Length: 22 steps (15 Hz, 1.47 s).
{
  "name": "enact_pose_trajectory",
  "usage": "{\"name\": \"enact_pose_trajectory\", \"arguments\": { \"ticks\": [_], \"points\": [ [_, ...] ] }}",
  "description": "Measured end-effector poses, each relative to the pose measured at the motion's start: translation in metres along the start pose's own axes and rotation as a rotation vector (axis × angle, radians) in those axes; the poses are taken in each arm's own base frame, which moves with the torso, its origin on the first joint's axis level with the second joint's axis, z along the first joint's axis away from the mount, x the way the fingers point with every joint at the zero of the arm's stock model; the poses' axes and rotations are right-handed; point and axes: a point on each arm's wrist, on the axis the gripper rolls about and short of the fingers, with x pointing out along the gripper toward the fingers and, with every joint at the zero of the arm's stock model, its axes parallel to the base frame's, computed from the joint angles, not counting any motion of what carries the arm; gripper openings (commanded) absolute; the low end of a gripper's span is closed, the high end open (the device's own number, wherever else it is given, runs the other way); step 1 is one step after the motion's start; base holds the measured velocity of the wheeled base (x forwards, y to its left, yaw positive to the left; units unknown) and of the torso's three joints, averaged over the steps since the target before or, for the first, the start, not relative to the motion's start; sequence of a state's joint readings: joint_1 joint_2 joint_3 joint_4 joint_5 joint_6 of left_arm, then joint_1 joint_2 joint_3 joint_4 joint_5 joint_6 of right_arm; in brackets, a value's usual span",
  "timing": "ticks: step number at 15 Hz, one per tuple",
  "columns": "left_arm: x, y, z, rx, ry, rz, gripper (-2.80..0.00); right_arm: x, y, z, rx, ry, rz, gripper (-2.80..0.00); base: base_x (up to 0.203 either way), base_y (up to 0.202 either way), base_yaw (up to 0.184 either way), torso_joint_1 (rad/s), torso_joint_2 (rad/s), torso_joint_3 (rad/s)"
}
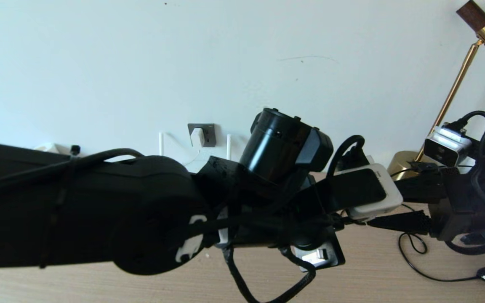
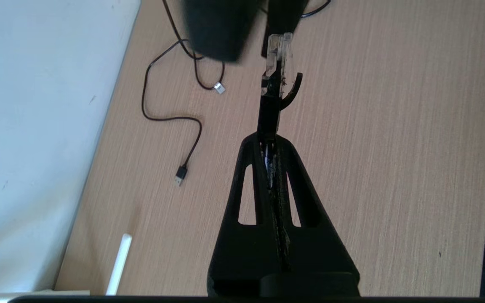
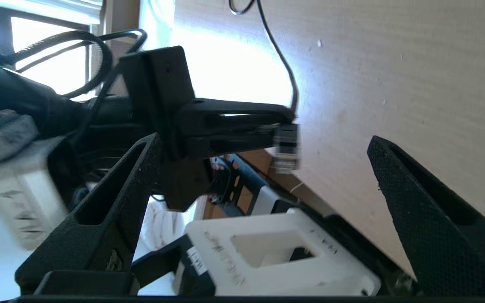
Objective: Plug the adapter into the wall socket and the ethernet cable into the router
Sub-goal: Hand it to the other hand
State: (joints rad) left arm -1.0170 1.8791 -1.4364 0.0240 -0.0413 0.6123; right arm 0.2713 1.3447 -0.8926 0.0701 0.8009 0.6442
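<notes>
- My left gripper point(image 2: 273, 136), pressed tight, pinches the ethernet cable point(image 2: 275, 63) above bare table point(image 2: 394, 168).
- My right gripper point(image 3: 263, 176) gapes just beyond the plug.
- Adapter point(image 1: 197, 136) sits in wall socket point(image 1: 203, 134).
- Thin USB cables point(image 2: 171, 119) lie near the wall edge.

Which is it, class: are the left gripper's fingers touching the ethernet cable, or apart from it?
Touching. In the left wrist view the left gripper is shut on the ethernet cable, whose black boot sits pinched between the fingertips.

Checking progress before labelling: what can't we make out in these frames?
- Router body and ports: head view, left arm covers them; only antennas show.
- Adapter seating in wall socket: head view, too small.
- Ethernet cable plug contacts: right wrist view, blurred.
</notes>
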Motion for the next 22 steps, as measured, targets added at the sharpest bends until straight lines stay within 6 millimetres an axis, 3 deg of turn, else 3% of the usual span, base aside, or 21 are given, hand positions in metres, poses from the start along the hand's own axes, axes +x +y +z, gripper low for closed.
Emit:
{"name": "enact_pose_trajectory", "arguments": {
  "ticks": [6,7,21,22],
  "points": [
    [-0.002,-0.006,0.005,0.010,-0.020,-0.018,-2.80,0.004,-0.007,-0.002,-0.006,-0.004,0.004,0.00,0.000,0.000,0.000,0.000,0.00,0.000],
    [-0.002,-0.006,0.006,0.011,-0.021,-0.019,-2.80,0.004,-0.007,-0.002,-0.005,-0.002,0.004,-2.80,0.000,0.000,0.000,0.000,0.00,0.000],
    [0.006,-0.011,0.004,0.017,-0.015,-0.031,-2.80,0.005,-0.008,-0.016,0.003,0.033,0.007,-2.80,0.000,0.000,0.000,0.000,0.00,0.000],
    [0.006,-0.011,0.004,0.017,-0.014,-0.033,0.00,0.005,-0.008,-0.016,0.002,0.035,0.008,-2.80,0.000,0.000,0.000,0.000,0.00,0.000]
  ]
}}
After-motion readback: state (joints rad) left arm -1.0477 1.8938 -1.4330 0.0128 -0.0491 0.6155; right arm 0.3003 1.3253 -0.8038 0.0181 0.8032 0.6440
